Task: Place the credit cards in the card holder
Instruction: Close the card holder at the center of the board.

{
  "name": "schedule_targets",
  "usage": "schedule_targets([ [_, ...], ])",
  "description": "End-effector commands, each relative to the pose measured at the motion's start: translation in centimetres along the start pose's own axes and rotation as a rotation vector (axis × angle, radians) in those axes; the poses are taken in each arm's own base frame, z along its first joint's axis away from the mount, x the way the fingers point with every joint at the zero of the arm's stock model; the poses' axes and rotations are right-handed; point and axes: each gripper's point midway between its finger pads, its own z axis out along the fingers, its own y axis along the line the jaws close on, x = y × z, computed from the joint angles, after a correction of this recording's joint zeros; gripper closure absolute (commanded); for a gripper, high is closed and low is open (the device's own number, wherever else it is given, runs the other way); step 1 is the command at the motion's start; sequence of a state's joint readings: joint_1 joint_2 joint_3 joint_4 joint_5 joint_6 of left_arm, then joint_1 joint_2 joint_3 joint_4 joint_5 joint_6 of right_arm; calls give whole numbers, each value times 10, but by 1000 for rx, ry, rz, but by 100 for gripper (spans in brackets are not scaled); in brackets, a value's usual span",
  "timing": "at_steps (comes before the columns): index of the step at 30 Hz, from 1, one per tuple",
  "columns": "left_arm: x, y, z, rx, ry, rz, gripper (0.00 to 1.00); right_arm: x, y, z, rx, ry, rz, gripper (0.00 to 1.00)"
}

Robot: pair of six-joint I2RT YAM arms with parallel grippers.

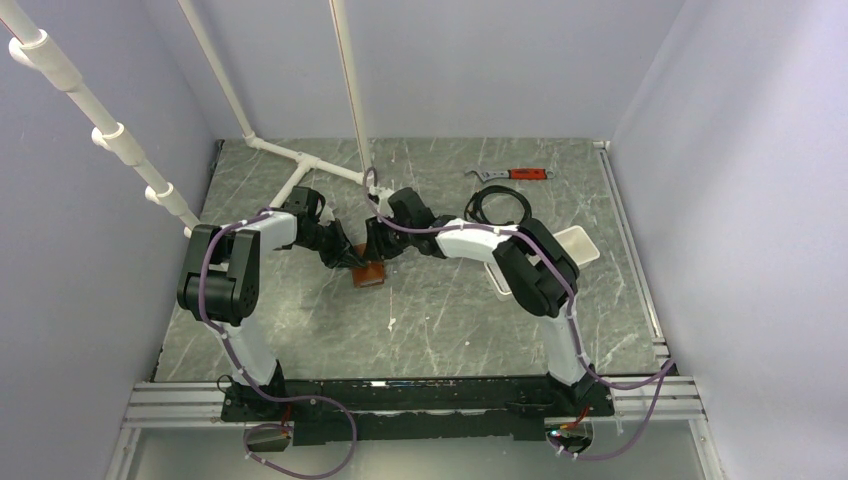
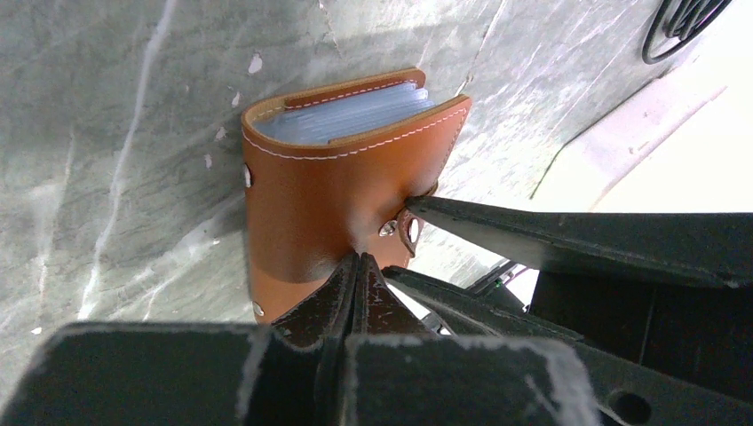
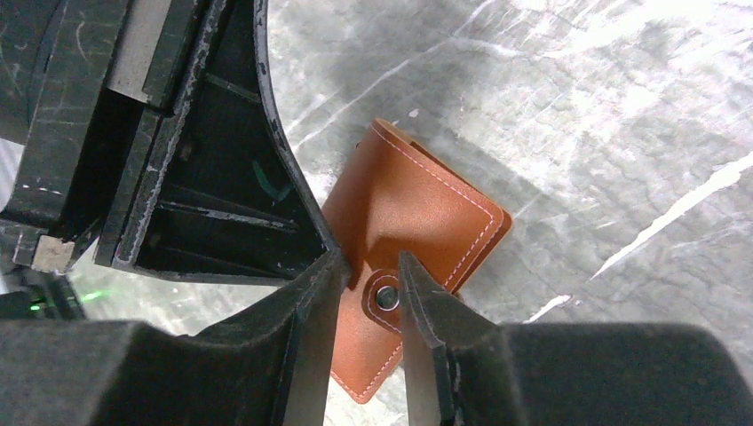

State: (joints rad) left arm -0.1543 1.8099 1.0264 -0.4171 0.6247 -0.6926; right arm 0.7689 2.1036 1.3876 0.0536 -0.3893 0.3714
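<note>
While the left gripper (image 2: pixel 357 264) clamps the card holder (image 2: pixel 328 195) by its lower edge at frame centre, the right gripper (image 3: pixel 373 269) gapes around the snap tab (image 3: pixel 387 298); likely light, supple leather, best taken there.

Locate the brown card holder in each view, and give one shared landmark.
Top external: card holder just left of picture centre.
Left wrist: card holder at centre, clear sleeves showing.
Right wrist: card holder from centre to lower middle, snap tab showing.
Shared landmark: grey marbled table under it.
</note>
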Motion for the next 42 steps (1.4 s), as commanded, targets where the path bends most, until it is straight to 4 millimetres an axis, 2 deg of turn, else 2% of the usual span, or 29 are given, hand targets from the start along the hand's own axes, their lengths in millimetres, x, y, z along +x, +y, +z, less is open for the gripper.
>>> schedule_targets([
  [1, 5, 22, 9, -95, -3, 19, 100, 25, -38, -6, 242, 98, -126, 68],
  [6, 5, 22, 9, -96, -1, 19, 100, 24, -38, -7, 263, 97, -161, 70],
  [8, 5, 21, 8, -94, -2, 19, 100, 20, -30, -9, 238, 88, -146, 63],
  [11, 5, 21, 9, -94, -1, 20, 100, 3, -18, -20, 231, 59, -81, 52],
  [13, 6, 22, 9, -95, 1, 19, 100, -5, -20, -27, 289, 71, -18, 46],
  [14, 6, 21, 8, -94, 1, 19, 100, -10, -21, -32, 332, 85, 7, 45],
  [18, 6, 21, 8, -94, -1, 23, 100, -6, -21, -46, 407, 104, 54, 44],
  [21, 6, 21, 9, -90, 0, 22, 100, -9, -20, -49, 434, 92, 24, 45],
  [24, 5, 20, 9, -87, 2, 22, 100, -8, -17, -42, 413, 105, 4, 51],
  [30, 6, 21, 8, -90, -1, 24, 100, -21, 2, -37, 378, 71, -33, 51],
  [34, 7, 22, 9, -90, 3, 23, 100, -28, 7, -34, 367, 51, -37, 52],
  [36, 7, 21, 9, -87, 4, 23, 100, -27, 12, -29, 330, 65, -30, 55],
  [42, 6, 21, 9, -88, 3, 28, 100, -20, 10, -16, 328, 87, -30, 65],
])
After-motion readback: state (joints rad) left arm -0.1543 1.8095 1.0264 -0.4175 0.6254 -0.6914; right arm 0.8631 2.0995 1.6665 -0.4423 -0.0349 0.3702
